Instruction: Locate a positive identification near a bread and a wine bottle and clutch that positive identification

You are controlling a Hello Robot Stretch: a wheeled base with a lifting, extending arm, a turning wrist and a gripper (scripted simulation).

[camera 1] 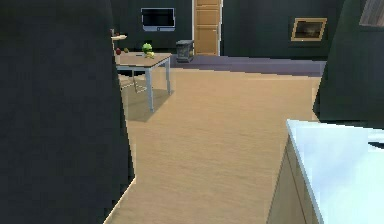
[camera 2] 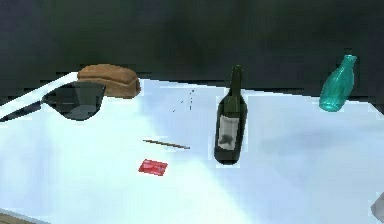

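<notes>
On the white countertop [camera 2: 290, 170] in the arm side view lies a small flat red card [camera 2: 152, 166], toward the front left of the middle. A dark wine bottle [camera 2: 230, 118] with a pale label stands upright to the card's right. A brown loaf of bread [camera 2: 110, 80] rests at the counter's far left edge. A thin dark stick [camera 2: 165, 144] lies between the card and the loaf, closer to the card.
A teal bottle [camera 2: 338, 84] stands at the counter's far right. In the forward view the counter corner [camera 1: 335, 160] fills the lower right and a dark wall [camera 1: 55, 110] the left. Wood floor [camera 1: 210, 130] runs ahead to a table [camera 1: 145, 65], a bin [camera 1: 184, 50] and a door [camera 1: 207, 27].
</notes>
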